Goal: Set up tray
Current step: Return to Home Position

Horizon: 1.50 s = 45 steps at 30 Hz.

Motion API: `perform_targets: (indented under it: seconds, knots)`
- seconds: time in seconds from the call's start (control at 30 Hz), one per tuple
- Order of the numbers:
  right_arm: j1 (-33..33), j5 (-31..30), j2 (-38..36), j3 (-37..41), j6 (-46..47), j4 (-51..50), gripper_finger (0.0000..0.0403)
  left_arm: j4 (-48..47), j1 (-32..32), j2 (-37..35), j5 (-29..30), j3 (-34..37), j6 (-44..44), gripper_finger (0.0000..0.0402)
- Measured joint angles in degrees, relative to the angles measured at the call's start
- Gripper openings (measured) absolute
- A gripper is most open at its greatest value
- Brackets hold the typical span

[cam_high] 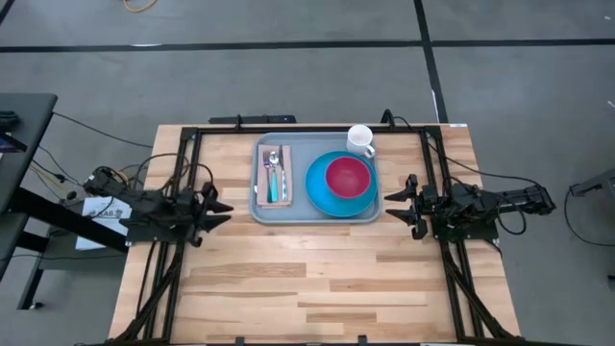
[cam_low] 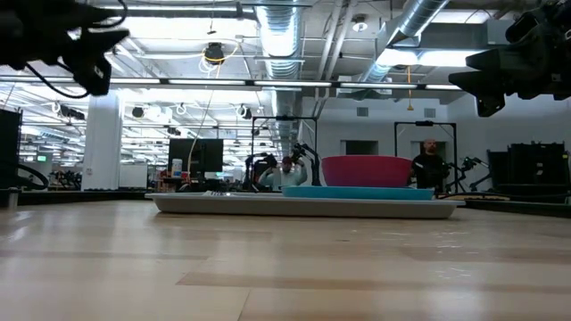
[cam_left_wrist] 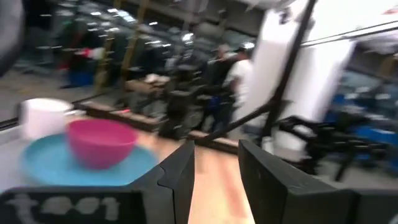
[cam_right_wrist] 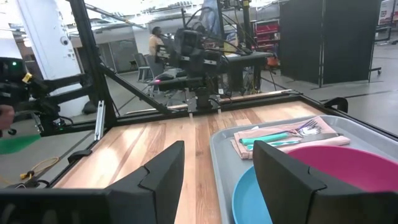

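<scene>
The grey-blue tray (cam_high: 288, 213) lies flat on the far half of the table. On it a bright-blue plate (cam_high: 330, 197) carries a pink bowl (cam_high: 348, 176). A pink napkin (cam_high: 270, 198) with a teal-handled fork and spoon (cam_high: 273, 179) lies at the tray's left side. A white mug (cam_high: 360, 140) stands at the tray's far right corner. My left gripper (cam_high: 221, 212) hovers open left of the tray, and my right gripper (cam_high: 394, 206) hovers open right of it. Both are raised above the table (cam_low: 98, 53) (cam_low: 486, 89).
Black frame rails (cam_high: 183, 173) run along both table sides and the far edge. Bare wood (cam_high: 307, 279) stretches across the near half. Cables and a dark stand (cam_high: 19, 144) sit off the table's left. People (cam_low: 430, 160) and equipment show in the room beyond.
</scene>
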<state>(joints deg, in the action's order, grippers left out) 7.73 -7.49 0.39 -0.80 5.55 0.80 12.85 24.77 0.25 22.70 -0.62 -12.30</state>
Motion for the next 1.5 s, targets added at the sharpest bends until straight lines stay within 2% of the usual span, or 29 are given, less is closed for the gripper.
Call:
perform_targets:
  seconds: [0.17,0.5,0.8,1.1,1.5]
  knots:
    - [0.0,0.0,0.0,0.0,0.0,0.0,0.0182,-7.5,0.0,0.0,8.8,0.0,-1.2,0.0112]
    - [0.0,0.0,0.0,0.0,0.0,0.0,0.0182,-8.0,-0.8,0.1,7.8,-0.1,3.2,0.0112]
    - [0.0,0.0,0.0,0.0,0.0,0.0,0.0182,-8.4,-9.2,0.1,1.9,-0.1,2.8,0.0112]
    - [0.0,0.0,0.0,0.0,0.0,0.0,0.0182,-9.7,-15.3,0.4,-10.2,-0.1,7.3,0.0112]
    - [0.0,0.0,0.0,0.0,0.0,0.0,0.0182,-9.7,-16.4,2.8,-10.0,-0.1,9.2,0.0112]
